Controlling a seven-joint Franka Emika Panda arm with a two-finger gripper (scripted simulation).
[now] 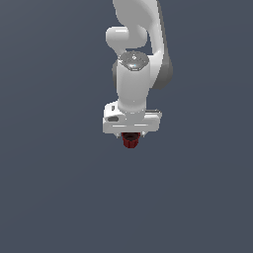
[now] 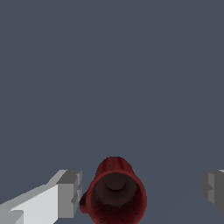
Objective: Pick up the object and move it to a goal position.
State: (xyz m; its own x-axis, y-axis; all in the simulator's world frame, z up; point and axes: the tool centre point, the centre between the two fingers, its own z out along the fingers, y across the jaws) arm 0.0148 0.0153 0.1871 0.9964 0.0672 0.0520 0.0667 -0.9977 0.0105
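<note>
The object (image 1: pixel 130 142) is a small dark red ribbed cylinder with a dark hole in its end. In the exterior view it sits just under the white gripper (image 1: pixel 130 135), partly hidden by the hand. In the wrist view the object (image 2: pixel 114 194) lies between the two grey fingertips, with its hollow end facing the camera. One fingertip (image 2: pixel 70 192) is close beside it and the other (image 2: pixel 213 189) stands well away. The gripper (image 2: pixel 142 191) is open around the object, not closed on it.
A plain dark grey-blue surface (image 1: pixel 54 188) fills both views. The white arm (image 1: pixel 141 44) rises behind the gripper in the exterior view. No other objects show.
</note>
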